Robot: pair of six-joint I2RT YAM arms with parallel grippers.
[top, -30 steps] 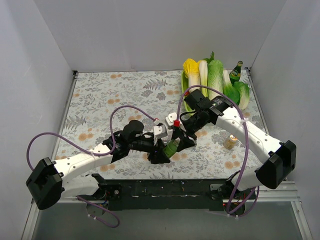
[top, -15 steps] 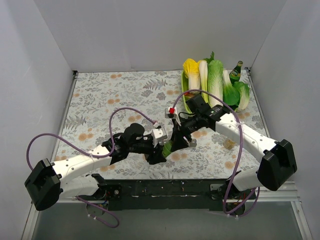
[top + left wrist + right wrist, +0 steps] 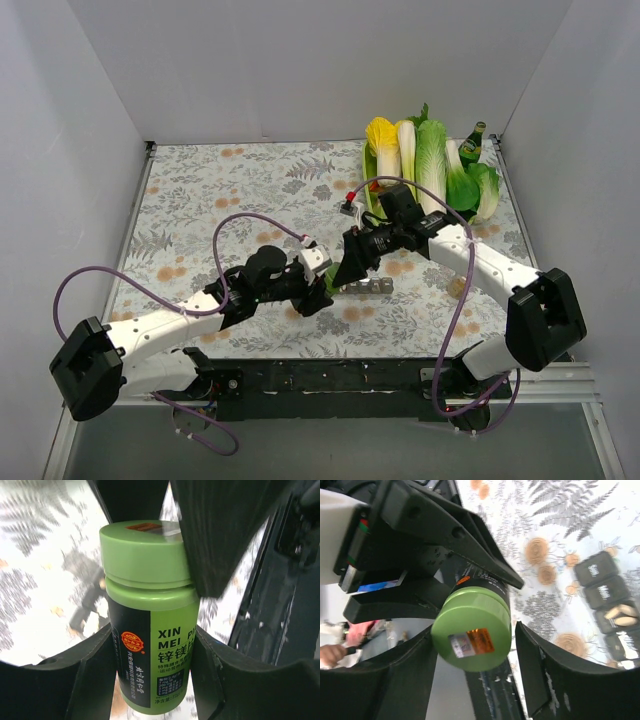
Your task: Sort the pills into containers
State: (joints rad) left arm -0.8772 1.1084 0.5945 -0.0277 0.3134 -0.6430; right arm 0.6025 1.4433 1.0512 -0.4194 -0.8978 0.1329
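Observation:
A green pill bottle (image 3: 150,620) with a green cap (image 3: 472,630) is held tilted above the table near its front middle. My left gripper (image 3: 150,680) is shut on the bottle's body. In the top view the left gripper (image 3: 318,292) sits just left of my right gripper (image 3: 345,272). My right gripper (image 3: 474,647) is open, with its fingers on either side of the cap and a gap on one side. The containers (image 3: 612,610) are a grey strip of square compartments lying on the table just right of the bottle (image 3: 367,288). One compartment holds pale pills (image 3: 620,612).
Cabbages and leafy greens (image 3: 420,160) and a green glass bottle (image 3: 473,145) stand at the back right. The black front rail (image 3: 330,385) runs along the near edge. The table has a floral cloth (image 3: 220,190), with walls on three sides.
My right gripper has moved left and down over the bottle's cap. My left gripper has shifted slightly with the bottle. The container strip now shows beside them.

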